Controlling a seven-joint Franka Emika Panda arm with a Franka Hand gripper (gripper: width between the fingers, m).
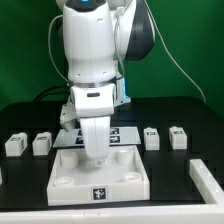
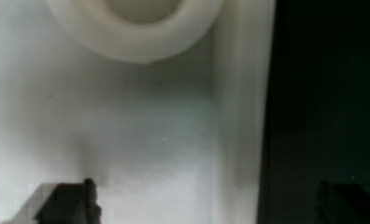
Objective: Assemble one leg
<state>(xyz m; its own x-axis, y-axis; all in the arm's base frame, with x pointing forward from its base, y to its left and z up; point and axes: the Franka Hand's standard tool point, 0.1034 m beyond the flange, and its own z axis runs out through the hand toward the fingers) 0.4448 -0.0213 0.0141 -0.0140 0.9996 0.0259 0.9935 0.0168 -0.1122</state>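
Several legs, small white blocks with patterned markers, stand on the black table: two at the exterior view's left (image 1: 15,143) (image 1: 42,142) and two at its right (image 1: 151,136) (image 1: 178,136). The large white square panel (image 1: 120,182) lies in front. My gripper (image 1: 93,158) is lowered onto the panel's middle rear part, far from every leg. In the wrist view the gripper (image 2: 208,205) is open and empty. One dark finger (image 2: 65,202) is over the white panel (image 2: 146,130) and the other is over the black table beyond the panel's edge. A round socket (image 2: 143,25) shows ahead.
The marker board (image 1: 128,132) lies behind the panel, partly hidden by the arm. Another white part (image 1: 207,178) sits at the exterior view's front right edge. A cable hangs behind the arm on the right.
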